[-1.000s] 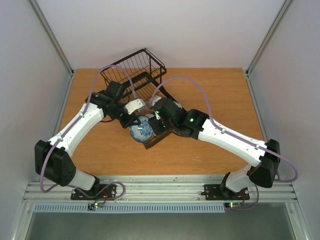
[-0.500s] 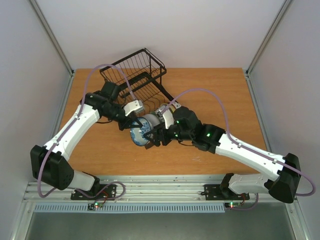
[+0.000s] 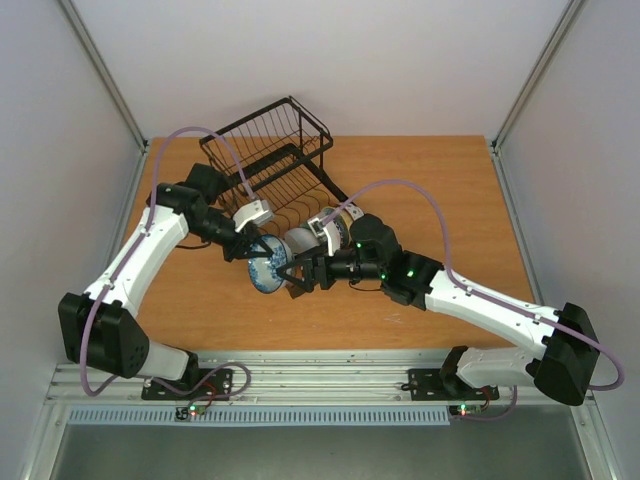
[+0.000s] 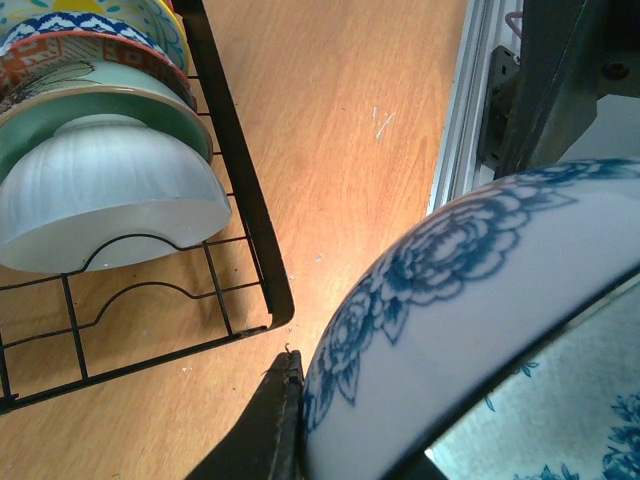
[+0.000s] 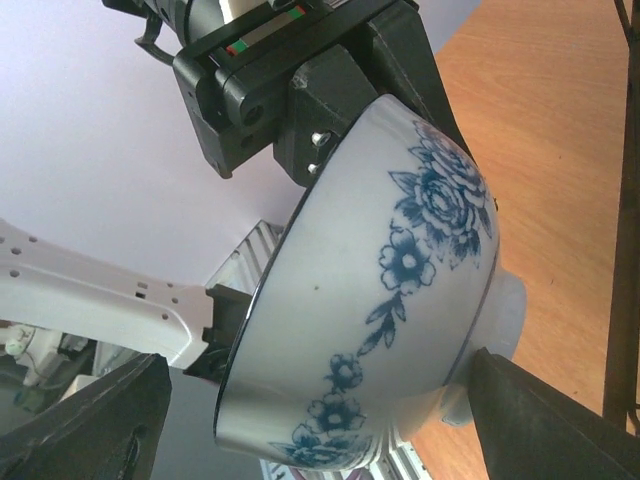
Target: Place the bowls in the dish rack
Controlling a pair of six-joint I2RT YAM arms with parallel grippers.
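A blue-and-white patterned bowl hangs on edge above the table, just in front of the black wire dish rack. My left gripper is shut on its rim, one finger outside the wall and one inside. In the right wrist view the bowl fills the middle, with the left gripper clamped on it at the top. My right gripper is open, its jaws wide on either side of the bowl without touching. Several bowls stand in the rack's slots, a white one at the front.
The rack's front corner rail lies close to the right of the held bowl. The rack's raised basket stands at the back. The wooden table stretches to the right, and the metal rail runs along the near edge.
My left arm has carried the bowl a little toward the near left. My right arm has drawn back from the rack, and its open gripper now faces the bowl.
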